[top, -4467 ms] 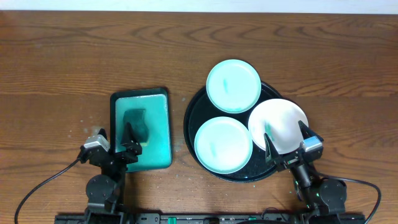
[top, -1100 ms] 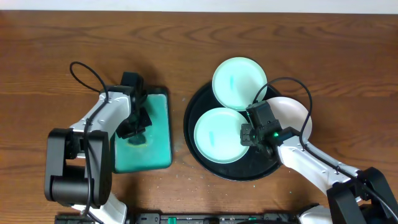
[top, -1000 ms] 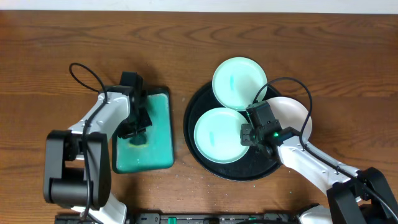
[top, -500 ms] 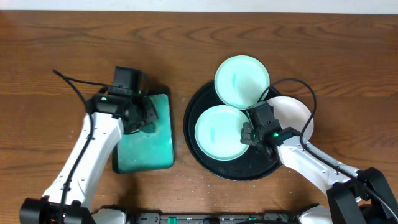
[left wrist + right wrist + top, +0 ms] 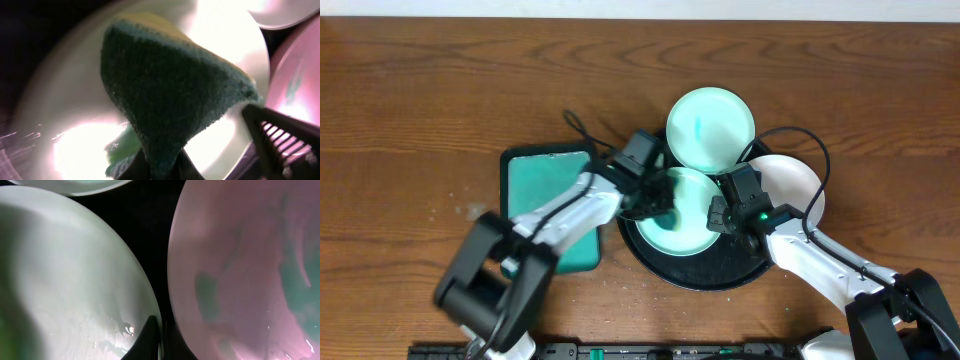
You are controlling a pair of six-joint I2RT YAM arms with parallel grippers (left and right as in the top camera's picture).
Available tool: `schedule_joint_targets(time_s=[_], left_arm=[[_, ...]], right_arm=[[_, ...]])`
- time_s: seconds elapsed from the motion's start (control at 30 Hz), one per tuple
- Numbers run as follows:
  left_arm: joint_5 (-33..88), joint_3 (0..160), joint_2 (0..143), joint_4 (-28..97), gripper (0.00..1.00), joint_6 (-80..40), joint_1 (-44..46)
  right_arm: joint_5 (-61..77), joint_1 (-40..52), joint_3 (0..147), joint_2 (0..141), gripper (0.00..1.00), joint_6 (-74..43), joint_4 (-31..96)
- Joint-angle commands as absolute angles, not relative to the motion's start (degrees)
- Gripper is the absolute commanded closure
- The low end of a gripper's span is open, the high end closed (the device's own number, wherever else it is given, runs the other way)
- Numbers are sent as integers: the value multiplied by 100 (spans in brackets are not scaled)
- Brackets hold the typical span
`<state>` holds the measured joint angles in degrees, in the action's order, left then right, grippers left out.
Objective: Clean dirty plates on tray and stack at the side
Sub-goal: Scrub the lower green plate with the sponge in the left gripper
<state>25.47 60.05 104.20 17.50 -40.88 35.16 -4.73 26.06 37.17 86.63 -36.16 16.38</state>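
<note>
Large round black tray (image 5: 650,262) with raised rim, glossy, sits right of centre on the brown wood-grain table (image 5: 420,90). Three small round shallow plates on or over it: a pale mint-green plate (image 5: 710,128) overhanging the far rim, a faint green streak at its middle; a second mint-green plate (image 5: 692,232) in the tray's centre; a white plate (image 5: 790,185) on the right side, tilted against the rim. Left gripper (image 5: 658,208) over the centre plate, jaws pinching a dark green, coarse-fibred scouring sponge (image 5: 170,95) with a yellow foam backing; in the left wrist view the sponge hangs as a blunt wedge against the smooth, bright plate surface, a green smear just beside its lower edge. Right gripper (image 5: 718,215) at the right-hand edge of the same centre plate, fingers (image 5: 150,335) pressed together on its thin rim; the right wrist view shows a wet sheen on the plate there and the white plate just beside, apart by a dark strip of tray, with cloudy green marks on it. A teal rectangular tray (image 5: 545,175) with dark rim lies left of the black tray, partly under the left arm.
</note>
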Motion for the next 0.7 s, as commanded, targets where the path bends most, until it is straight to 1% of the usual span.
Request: schedule_joint_targets(time_s=[0.0,0.1,0.2,0.3,0.53,0.6,0.67], left_arm=[[3225,6066,10844,1396,93,-4499,3712],[2816,6066,11314,1542,92,-4853,3752],[2692,6075,11487,1870,93,-5050,3597],[1990,6191,11428,2674,93,-5111,3336],[132,6670,11207,3953,93,-4917,2978],[-110,6847,11207,4147,93,-4713,2976],[-106,6963,11207,4211,93,-4495,3009]], right_arm=[[-873,2593,3675,8733,99,-3588,1673],[-873,2593,3675,8733,99,-3588,1673],[-871,2593,3675,8733,99,-3546,1675],[-873,2593,3675,8733,99,-3544,1712],[-873,2593,3675,8733,99,-3544,1693],[-873,2593,3675,8733,99,-3544,1693],[-875,2593,3675,8733,99,-3544,1693]])
